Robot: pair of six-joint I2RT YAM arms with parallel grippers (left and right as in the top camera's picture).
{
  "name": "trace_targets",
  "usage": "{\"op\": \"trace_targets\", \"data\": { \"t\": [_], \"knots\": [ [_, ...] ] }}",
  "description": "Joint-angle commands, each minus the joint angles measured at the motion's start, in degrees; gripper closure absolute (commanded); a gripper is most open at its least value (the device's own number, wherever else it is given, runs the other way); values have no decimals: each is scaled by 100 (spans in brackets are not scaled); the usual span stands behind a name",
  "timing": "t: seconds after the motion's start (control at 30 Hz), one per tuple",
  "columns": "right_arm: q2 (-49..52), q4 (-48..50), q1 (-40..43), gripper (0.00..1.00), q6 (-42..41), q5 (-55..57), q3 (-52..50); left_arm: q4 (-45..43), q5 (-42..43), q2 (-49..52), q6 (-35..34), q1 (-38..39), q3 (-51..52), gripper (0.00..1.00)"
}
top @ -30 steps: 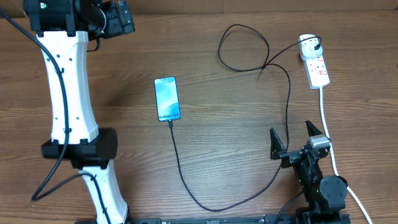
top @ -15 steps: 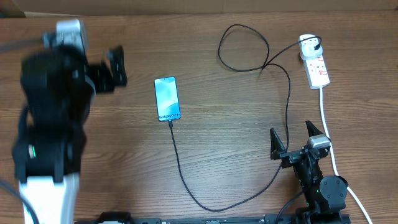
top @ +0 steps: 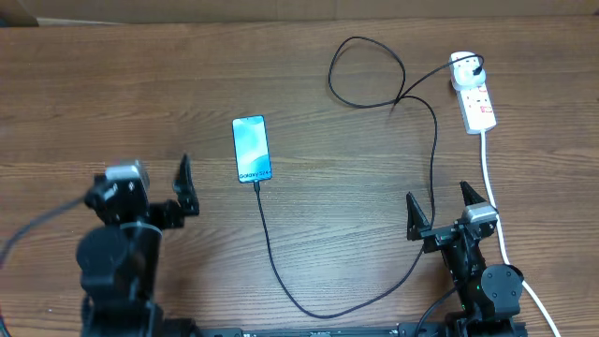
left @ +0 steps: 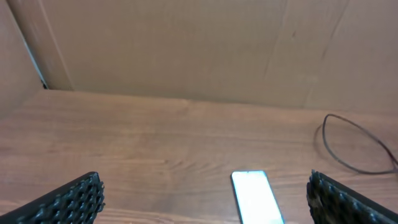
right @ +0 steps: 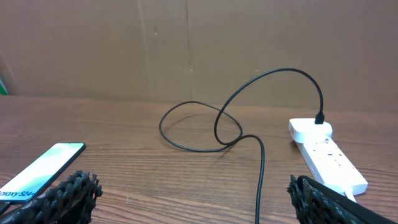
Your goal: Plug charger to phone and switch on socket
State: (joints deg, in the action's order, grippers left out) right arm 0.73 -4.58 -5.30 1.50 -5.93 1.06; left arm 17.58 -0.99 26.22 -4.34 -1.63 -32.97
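Observation:
The phone [top: 252, 148] lies flat at mid-table with its light blue screen up; it also shows as the phone [left: 255, 196] and the phone [right: 40, 174]. The black charger cable [top: 432, 159] meets the phone's near edge, sweeps toward the front, then loops back to a black plug [top: 474, 65] in the white socket [top: 477, 101]. My left gripper [top: 152, 192] stands open at the front left, short of the phone, and my left gripper [left: 208, 208] holds nothing. My right gripper [top: 440, 206] is open at the front right over the cable, and my right gripper [right: 196, 205] is empty.
A thick white cord [top: 493, 192] runs from the socket toward the front, just right of my right gripper. Cardboard walls [left: 186, 50] stand behind the wooden table [top: 328, 234]. The cable's loop [right: 199, 127] lies between the phone and the socket.
The left arm has swung from the back left corner down to the front left, its gripper still open. The right arm, phone, cable and socket have not moved.

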Motion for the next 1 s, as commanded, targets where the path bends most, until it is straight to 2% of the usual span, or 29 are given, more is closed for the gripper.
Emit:
{"op": "trace_targets", "data": {
  "t": [0.0, 0.2, 0.5, 0.97],
  "knots": [
    [-57, 20, -22, 0, -13, 55, -59, -221, -114, -549, 98, -39, 645, 0],
    [-57, 20, -22, 0, -13, 55, -59, -730, -116, -1364, 101, -39, 1578, 1],
    [-57, 17, -22, 0, -13, 55, -59, -1049, -138, -2277, 98, -39, 2535, 0],
    [-57, 17, -22, 0, -13, 55, -59, -1126, -264, -2603, 227, -39, 2835, 0]
  ]
}}
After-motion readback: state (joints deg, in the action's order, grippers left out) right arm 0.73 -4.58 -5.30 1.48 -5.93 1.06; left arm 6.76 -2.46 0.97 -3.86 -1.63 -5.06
